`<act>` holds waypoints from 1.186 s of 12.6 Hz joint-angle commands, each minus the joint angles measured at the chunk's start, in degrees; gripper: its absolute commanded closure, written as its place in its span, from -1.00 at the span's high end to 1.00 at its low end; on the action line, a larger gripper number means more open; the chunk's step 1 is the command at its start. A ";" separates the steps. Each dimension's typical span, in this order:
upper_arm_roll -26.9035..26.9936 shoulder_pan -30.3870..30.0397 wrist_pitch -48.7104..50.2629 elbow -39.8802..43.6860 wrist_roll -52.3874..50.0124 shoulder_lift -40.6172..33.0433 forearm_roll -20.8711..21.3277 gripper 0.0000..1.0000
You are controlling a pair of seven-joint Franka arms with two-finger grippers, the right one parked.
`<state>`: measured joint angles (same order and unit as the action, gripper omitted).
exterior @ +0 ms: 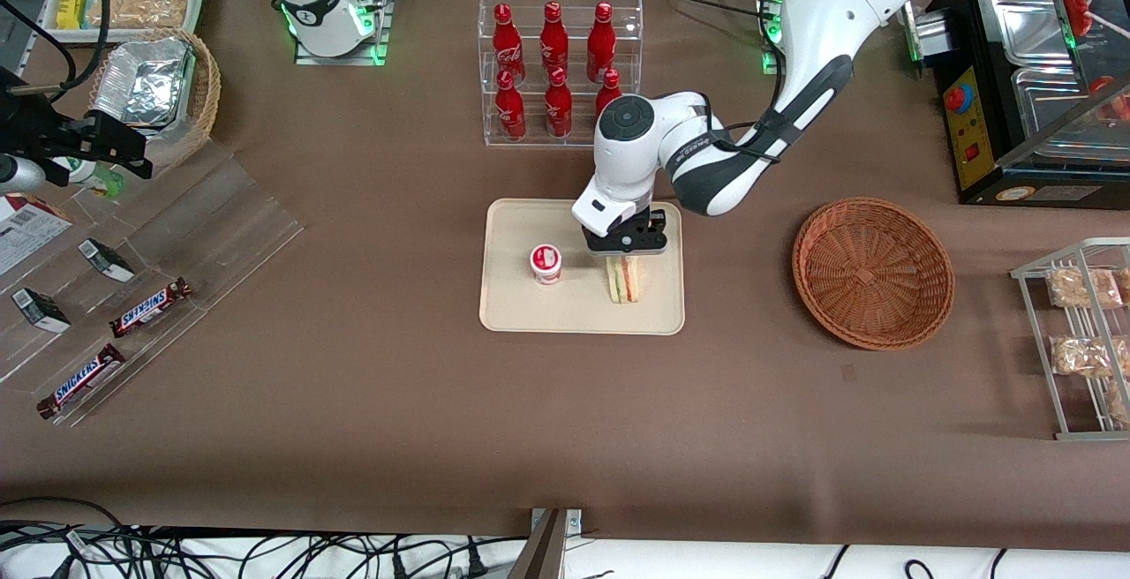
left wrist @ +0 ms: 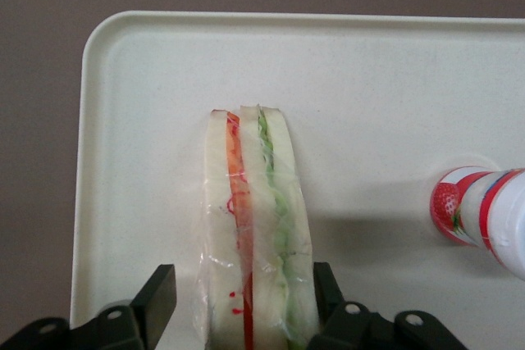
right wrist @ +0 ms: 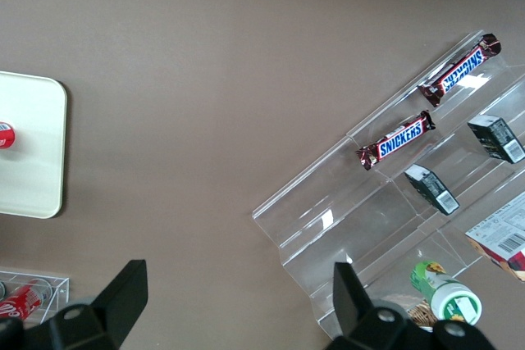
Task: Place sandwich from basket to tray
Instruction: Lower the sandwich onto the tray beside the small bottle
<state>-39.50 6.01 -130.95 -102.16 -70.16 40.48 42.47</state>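
The wrapped sandwich (exterior: 622,281) (left wrist: 254,243) stands on edge on the cream tray (exterior: 574,312) (left wrist: 369,88), near the tray side that faces the basket. My left gripper (exterior: 626,252) (left wrist: 244,280) is directly above it and open. Its fingers straddle the sandwich: one finger (left wrist: 162,288) stands a little off the wrap, the other (left wrist: 326,284) rests against the bread. The reddish-brown wicker basket (exterior: 872,272) sits toward the working arm's end of the table, with nothing in it.
A small red-and-white strawberry cup (exterior: 546,263) (left wrist: 480,217) stands on the tray beside the sandwich. A clear rack of red cola bottles (exterior: 554,67) stands farther from the front camera than the tray. A wire snack rack (exterior: 1081,332) lies past the basket.
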 commanded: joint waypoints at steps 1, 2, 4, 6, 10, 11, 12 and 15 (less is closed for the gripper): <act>1.00 2.16 0.44 1.35 -1.21 0.83 1.73 1.00; 1.09 2.16 0.44 1.35 -1.21 0.83 1.73 1.00; 1.00 2.16 0.52 1.44 -1.29 0.57 1.65 1.00; 0.83 2.16 1.22 2.66 -1.30 0.22 1.30 1.00; -0.05 1.29 4.56 2.93 -0.42 -1.62 0.59 1.00; -0.23 1.11 4.74 2.93 -0.42 -2.06 0.42 1.00; -0.23 1.02 5.79 2.93 -0.42 -2.94 -1.06 1.00; -2.07 -0.38 13.49 8.09 7.02 -5.49 -10.62 1.00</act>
<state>-40.19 6.91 -123.82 -97.38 -68.62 37.71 37.33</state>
